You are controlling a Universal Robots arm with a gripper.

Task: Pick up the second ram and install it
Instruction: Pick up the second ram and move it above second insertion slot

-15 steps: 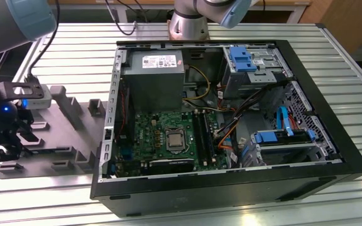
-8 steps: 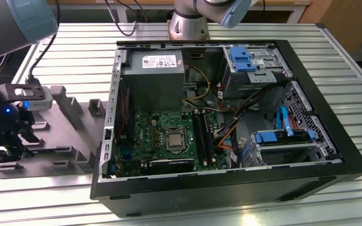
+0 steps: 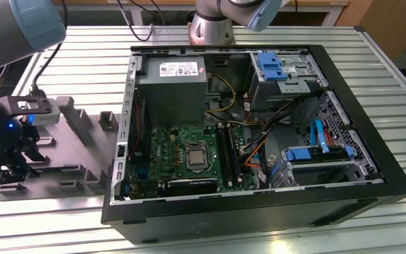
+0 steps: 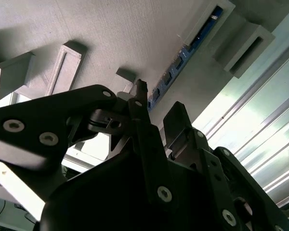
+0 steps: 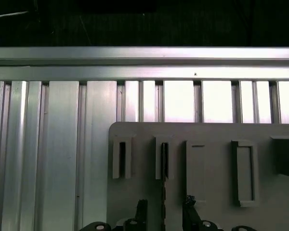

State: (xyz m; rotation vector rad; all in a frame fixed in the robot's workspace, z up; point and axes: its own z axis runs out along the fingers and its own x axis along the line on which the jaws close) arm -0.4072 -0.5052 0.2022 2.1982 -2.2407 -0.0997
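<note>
Over by the tabletop's (image 3: 69, 58) edge on the exterior view's left, the gripper (image 3: 9, 169) hangs low above the grey holder plate (image 3: 76, 174), well apart from the open computer case (image 3: 372, 190) that takes up the middle of the tabletop. And look at the first wrist view: the second ram (image 5: 164, 190) shows edge-on as a thin dark line, one end tucked into a slotted holder block (image 5: 164, 161), the rest running straight down the plate between the two fingertips. The gripper (image 5: 164, 206) is part open, one dark finger (image 5: 141, 208) on one side of the stick, its partner on the other, with grey plate showing in the gap on both sides. So it straddles the ram, nothing clamped, no contact that can be seen.

The second wrist view gives the side angle. There the second ram (image 4: 183, 55) stands on its long edge, blue along the board with a row of small chips, reaching from a holder block (image 4: 245, 43) toward the gripper (image 4: 159, 98), whose fingers stand parted just off its near end.

Back in the exterior view, the green motherboard (image 3: 167, 143) lies flat in the case, its long black slots (image 3: 228, 151) toward the middle of the case.
</note>
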